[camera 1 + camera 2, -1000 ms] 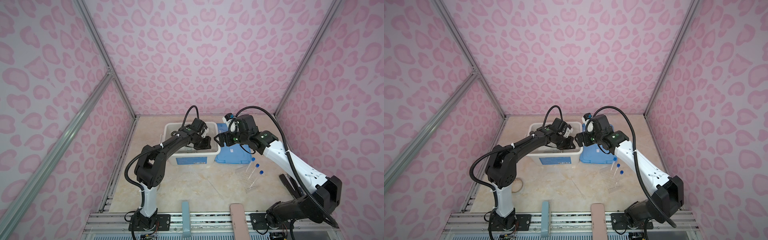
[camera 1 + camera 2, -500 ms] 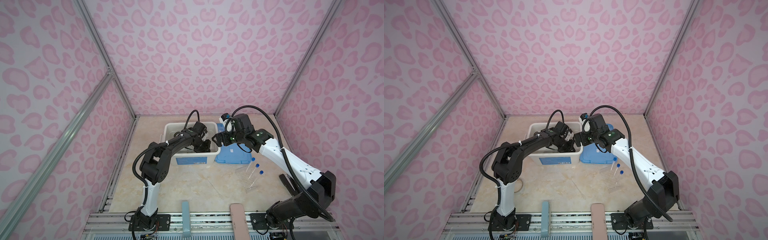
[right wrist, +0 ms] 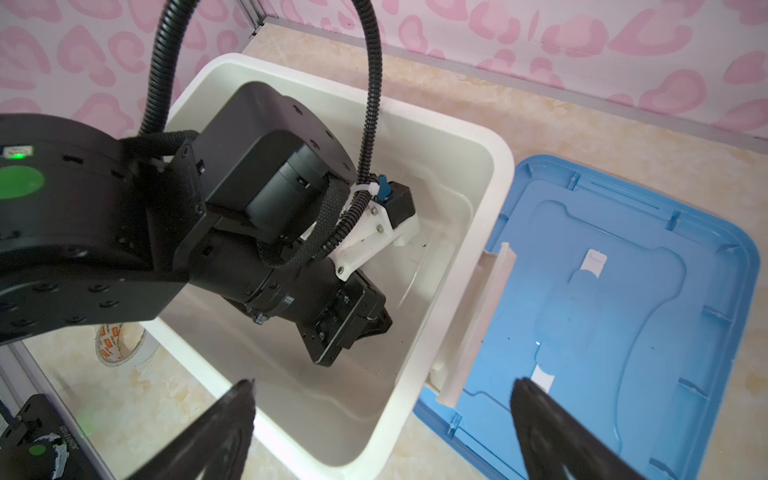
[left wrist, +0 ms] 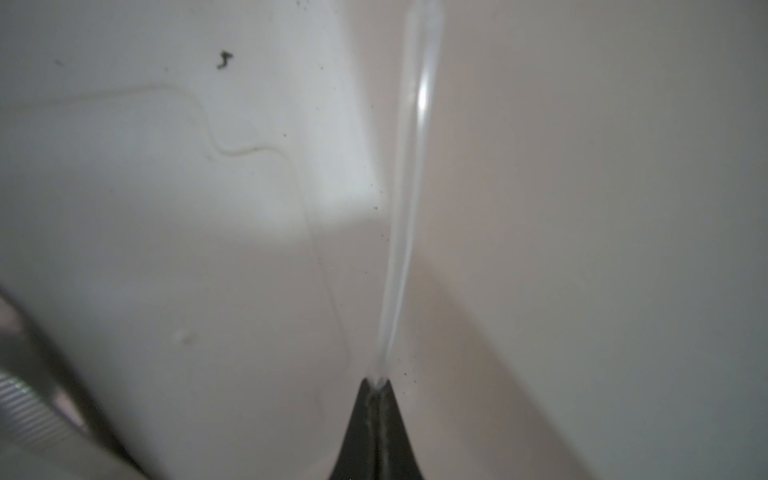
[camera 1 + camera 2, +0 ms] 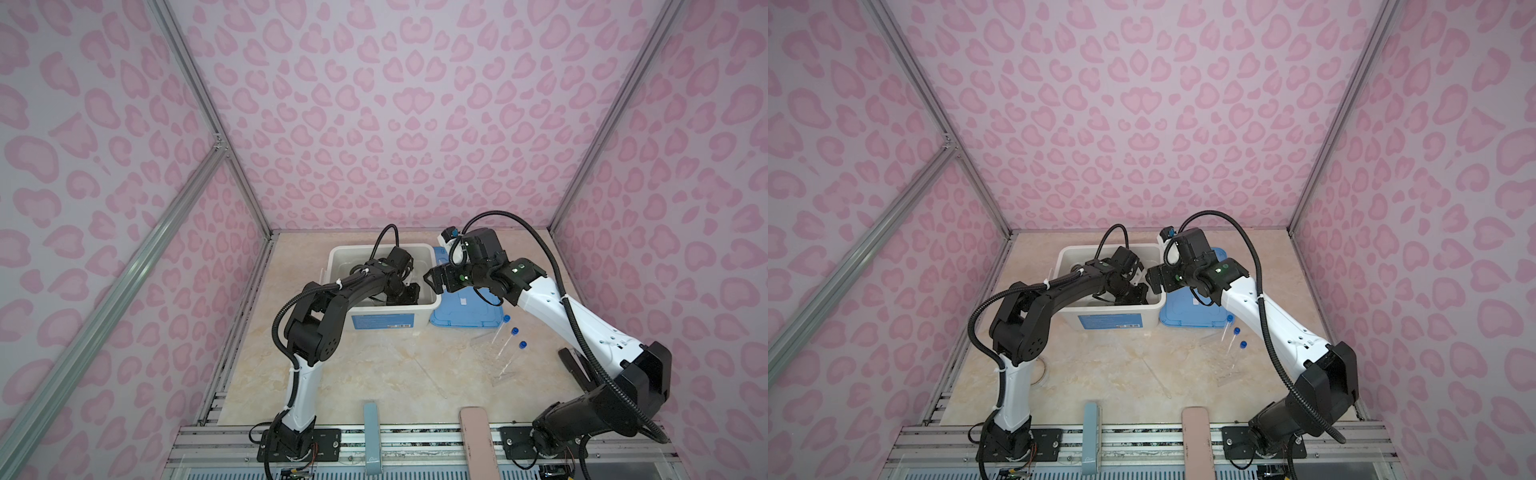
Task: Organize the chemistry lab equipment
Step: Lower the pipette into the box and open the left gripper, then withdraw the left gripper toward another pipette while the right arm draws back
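My left gripper [image 5: 405,293] [image 5: 1136,295] reaches down inside the white tub [image 5: 384,318]. In the left wrist view it [image 4: 377,380] is shut on the end of a thin clear rod [image 4: 409,187] that stretches away along the tub's inner wall. My right gripper [image 5: 430,280] [image 3: 383,384] hangs open above the tub's right rim [image 3: 457,270], holding nothing. Three blue-capped tubes [image 5: 509,336] [image 5: 1233,338] lie on the table in front of the blue lid [image 5: 465,316]. Another thin clear rod [image 5: 1156,378] lies nearer the front.
The blue lid [image 3: 602,311] lies flat against the tub's right side. A roll of tape [image 3: 120,345] [image 5: 1040,372] sits left of the tub by the left arm. A dark flat object [image 5: 575,365] lies at the right edge. A blurred ridged metal piece [image 4: 25,395] rests in the tub.
The left arm's elbow swung in and its gripper sank a little deeper into the tub. The right gripper edged left over the tub's rim, still open.
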Controlling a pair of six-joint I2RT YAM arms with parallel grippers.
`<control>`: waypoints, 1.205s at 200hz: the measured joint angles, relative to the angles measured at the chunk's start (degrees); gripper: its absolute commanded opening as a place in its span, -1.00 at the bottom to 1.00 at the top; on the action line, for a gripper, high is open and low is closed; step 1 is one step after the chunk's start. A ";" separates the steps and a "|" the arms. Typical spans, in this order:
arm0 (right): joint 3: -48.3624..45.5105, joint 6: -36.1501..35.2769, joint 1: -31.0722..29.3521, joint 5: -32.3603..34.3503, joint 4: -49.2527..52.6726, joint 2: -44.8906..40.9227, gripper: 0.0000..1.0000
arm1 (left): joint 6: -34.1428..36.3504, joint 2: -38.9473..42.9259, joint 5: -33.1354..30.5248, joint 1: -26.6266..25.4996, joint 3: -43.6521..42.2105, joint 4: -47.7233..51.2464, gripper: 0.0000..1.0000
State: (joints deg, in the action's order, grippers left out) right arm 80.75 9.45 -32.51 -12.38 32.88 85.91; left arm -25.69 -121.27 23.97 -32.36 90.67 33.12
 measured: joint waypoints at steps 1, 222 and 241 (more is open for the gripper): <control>0.00 0.00 0.00 0.00 0.00 -0.02 0.93 | 0.00 0.00 -0.02 0.00 0.02 0.02 -0.94; -1.36 -0.17 0.04 0.70 0.00 -2.95 0.93 | 2.75 5.81 -9.44 -0.13 2.32 6.47 0.58; -1.36 -0.17 0.04 0.83 -0.02 -3.74 0.93 | 2.73 10.64 -10.23 -0.11 2.32 6.97 0.75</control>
State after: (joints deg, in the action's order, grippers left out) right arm 79.40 9.28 -32.47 -11.55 32.86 82.17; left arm -22.96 -110.63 13.74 -32.47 92.99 40.10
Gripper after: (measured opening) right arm 0.965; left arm 0.847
